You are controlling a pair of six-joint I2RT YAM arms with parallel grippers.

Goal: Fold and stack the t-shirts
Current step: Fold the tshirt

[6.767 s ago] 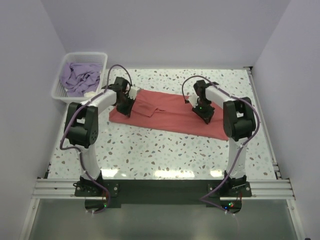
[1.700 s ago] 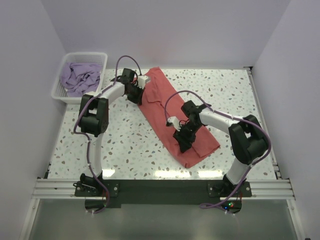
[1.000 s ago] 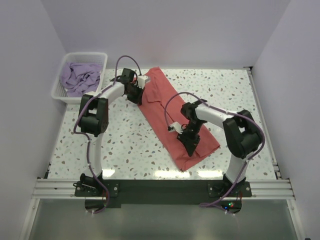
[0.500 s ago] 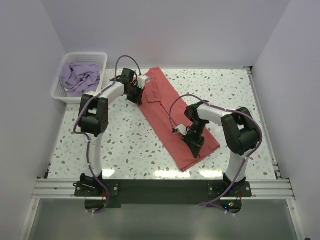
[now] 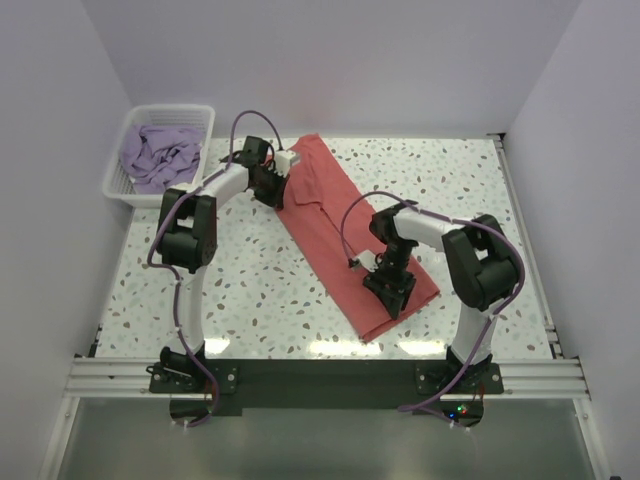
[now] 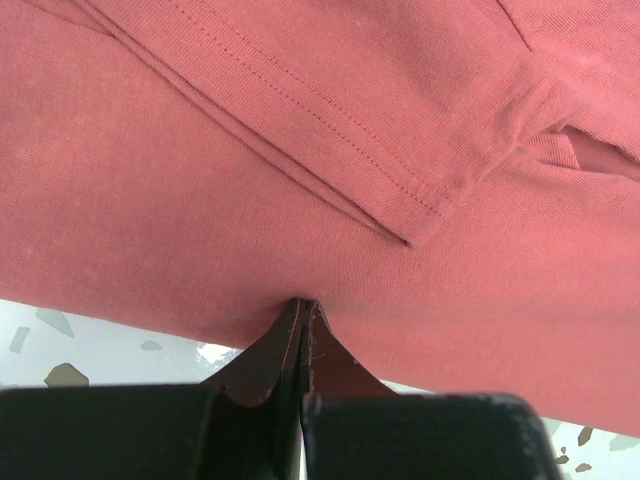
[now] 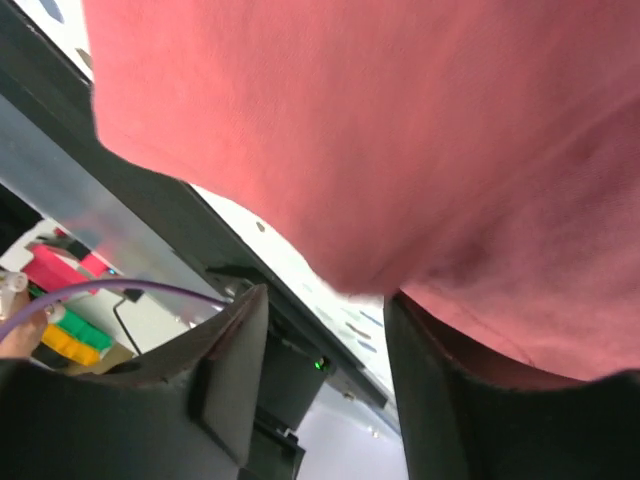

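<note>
The coral-red t-shirt (image 5: 322, 213) lies as a long folded strip running diagonally from the table's back middle to its front. My left gripper (image 5: 271, 186) is shut on the strip's left edge near the far end. In the left wrist view the jaws (image 6: 302, 306) pinch the red cloth (image 6: 200, 180) below a sleeve hem (image 6: 400, 205). My right gripper (image 5: 392, 287) sits over the strip's near end. Its fingers (image 7: 236, 370) stand apart, with red cloth (image 7: 400, 130) draped just past their tips and none between them. The lavender t-shirt (image 5: 160, 155) is bunched in the basket.
The white lattice basket (image 5: 114, 185) stands at the back left corner of the speckled table (image 5: 250, 290). White walls close in both sides and the back. A black rail (image 5: 320, 375) carrying the arm bases runs along the near edge.
My right gripper has opened and let go of the red t-shirt's near end, which now rests on the table. The left gripper has kept its grip and place.
</note>
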